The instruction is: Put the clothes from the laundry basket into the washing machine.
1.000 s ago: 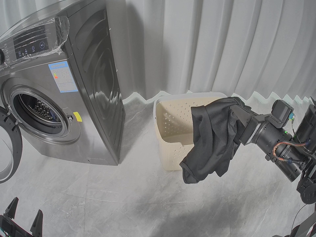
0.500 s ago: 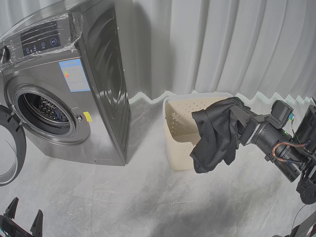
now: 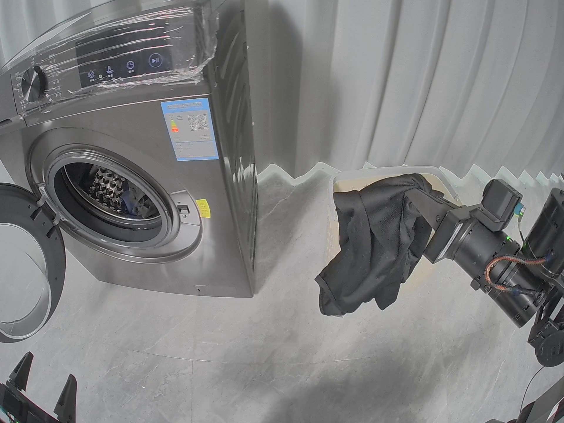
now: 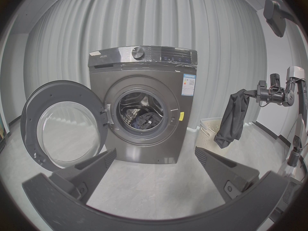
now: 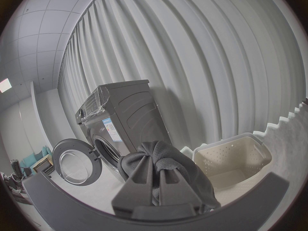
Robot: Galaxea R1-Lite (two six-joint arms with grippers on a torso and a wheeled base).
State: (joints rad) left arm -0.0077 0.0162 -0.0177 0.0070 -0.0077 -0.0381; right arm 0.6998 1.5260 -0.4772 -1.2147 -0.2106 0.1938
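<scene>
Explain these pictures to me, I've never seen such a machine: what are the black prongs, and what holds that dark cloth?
This is a two-armed robot seen through its own cameras. One picture looks down from its head; the other two look out from its wrists. The black prongs are grippers, its hands. The right gripper is shut on the dark garment, which hangs by the cream laundry basket. The left gripper is open and empty, low, facing the washing machine. Its door stands open, and dark clothes lie in the drum.

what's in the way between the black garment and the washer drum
Nothing visible. The black garment hangs from the right tool near the basket; the washer door is swung wide open and only floor lies between.
</scene>
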